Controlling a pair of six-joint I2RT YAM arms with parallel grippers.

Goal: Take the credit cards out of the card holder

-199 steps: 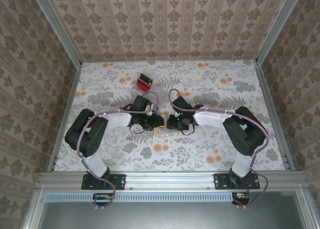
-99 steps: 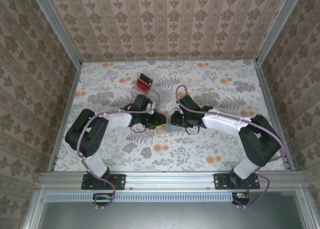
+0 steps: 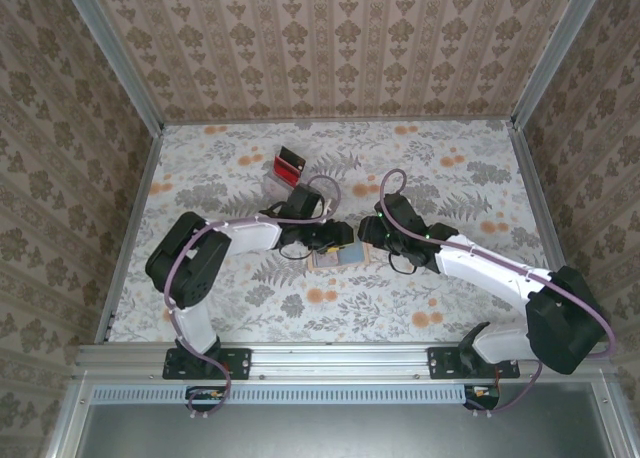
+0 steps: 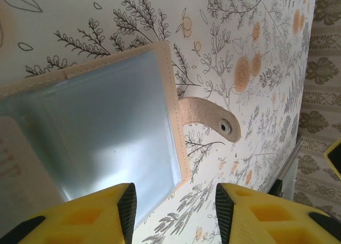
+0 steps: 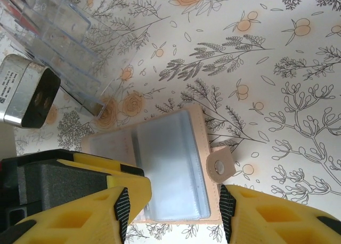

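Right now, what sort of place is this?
Probably a robot test booth, not a home: wallpapered panels in an aluminium frame, a floral-covered table, left arm and right arm bolted to its near rail.

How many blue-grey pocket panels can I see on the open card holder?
2. One panel lies beside the snap strap; the other lies on the card holder's opposite half, partly behind a finger of the left gripper. More may be hidden.
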